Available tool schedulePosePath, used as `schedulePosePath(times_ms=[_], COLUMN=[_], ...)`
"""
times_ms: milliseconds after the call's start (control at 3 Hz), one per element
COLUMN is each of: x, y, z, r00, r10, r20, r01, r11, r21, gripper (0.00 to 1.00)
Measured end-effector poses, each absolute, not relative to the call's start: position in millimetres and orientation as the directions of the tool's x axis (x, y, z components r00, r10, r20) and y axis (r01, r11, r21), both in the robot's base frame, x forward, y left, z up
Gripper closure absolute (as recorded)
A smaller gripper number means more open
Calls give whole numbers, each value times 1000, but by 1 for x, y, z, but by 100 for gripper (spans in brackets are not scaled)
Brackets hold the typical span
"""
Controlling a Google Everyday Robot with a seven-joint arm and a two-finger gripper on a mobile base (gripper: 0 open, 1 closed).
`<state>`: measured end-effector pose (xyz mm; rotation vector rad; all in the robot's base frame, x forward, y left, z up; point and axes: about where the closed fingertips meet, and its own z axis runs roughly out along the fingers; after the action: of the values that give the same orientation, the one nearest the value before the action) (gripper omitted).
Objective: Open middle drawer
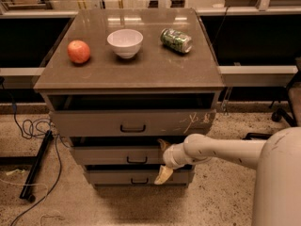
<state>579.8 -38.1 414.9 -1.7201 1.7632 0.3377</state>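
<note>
Here the tool [163, 160] sits at the right end of the middle drawer [113, 153], its jaws spread apart above and below the front. The drawer lies second beneath the surface [141, 74].

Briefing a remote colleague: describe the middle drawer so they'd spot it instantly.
Find the grey-brown cabinet with three stepped drawers. The middle drawer is the second front down, with the gripper at its right end. It is plain, narrower than the scratched top drawer and wider than the bottom drawer.
</note>
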Motion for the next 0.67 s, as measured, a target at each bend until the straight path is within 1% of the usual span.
schedulePosePath(times_ms=[333,667], x=[580,580], y=[-38,-38], z=[415,415], r00=[66,66], r10=[-797,-797], r20=[-601,-601], r01=[-962,-962], r11=[109,109], r21=[-250,-250], gripper=[20,43])
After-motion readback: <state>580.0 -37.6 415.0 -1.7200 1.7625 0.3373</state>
